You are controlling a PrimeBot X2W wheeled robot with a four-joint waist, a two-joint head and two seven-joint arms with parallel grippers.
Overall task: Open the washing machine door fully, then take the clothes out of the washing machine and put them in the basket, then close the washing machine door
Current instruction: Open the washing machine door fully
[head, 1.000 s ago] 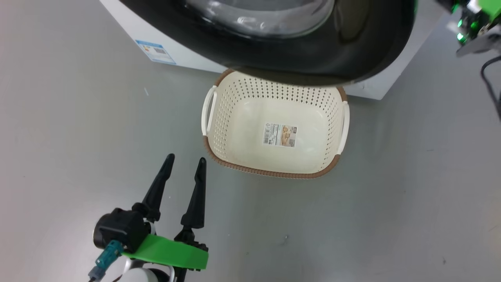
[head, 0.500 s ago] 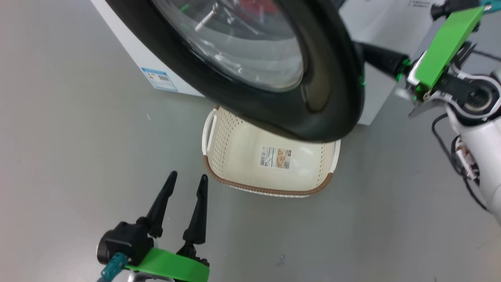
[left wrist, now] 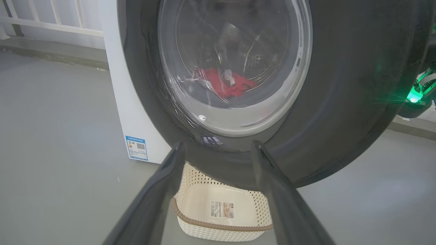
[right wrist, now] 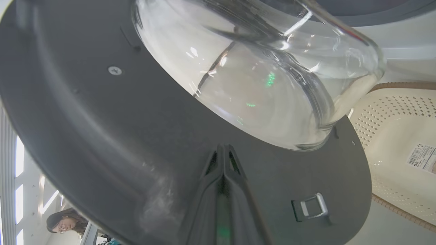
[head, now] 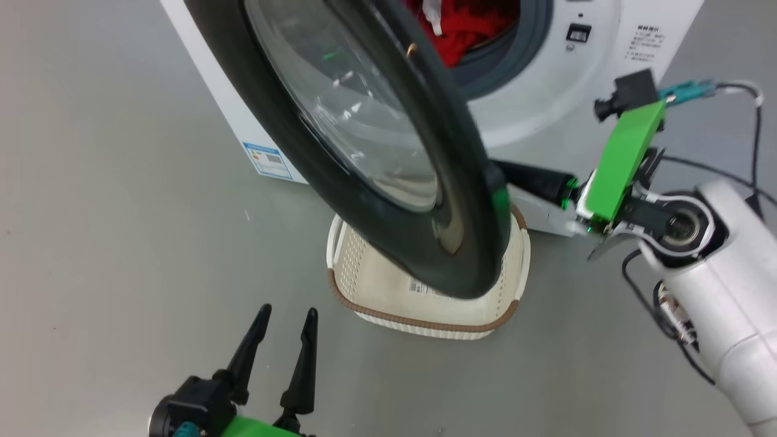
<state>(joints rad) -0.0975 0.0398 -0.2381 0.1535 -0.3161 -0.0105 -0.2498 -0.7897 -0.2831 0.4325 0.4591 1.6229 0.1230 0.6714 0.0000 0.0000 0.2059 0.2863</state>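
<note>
The large round washing machine door with a glossy black rim and bulging clear glass bowl (head: 364, 139) stands part-way out from the big white front-loading washing machine (head: 546, 79), slanted to the head view and over the floor in front. That looks deliberate. The right gripper (right wrist: 223, 149) is behind it, its two dark fingers pressed flat together with nothing between them. The tips bear on the door's dark inner face just below the glass, probably to push the door wider rather than grip it. The left gripper (head: 288, 309) hangs low over the grey floor well apart from everything, fingers spread and empty, likely kept free for reaching into the drum. The small cream-white perforated plastic basket with a brown woven-look rim (head: 419, 323) sits on the floor just before the machine, under the door's lower edge, so whatever comes out of the drum has a short way to go. The bright red fabric clothes (head: 461, 30) lie inside the drum, past the grey gasket. By count there are one door, one basket, two grippers and one red bundle. How many garments make it up cannot be told through the glass.
</note>
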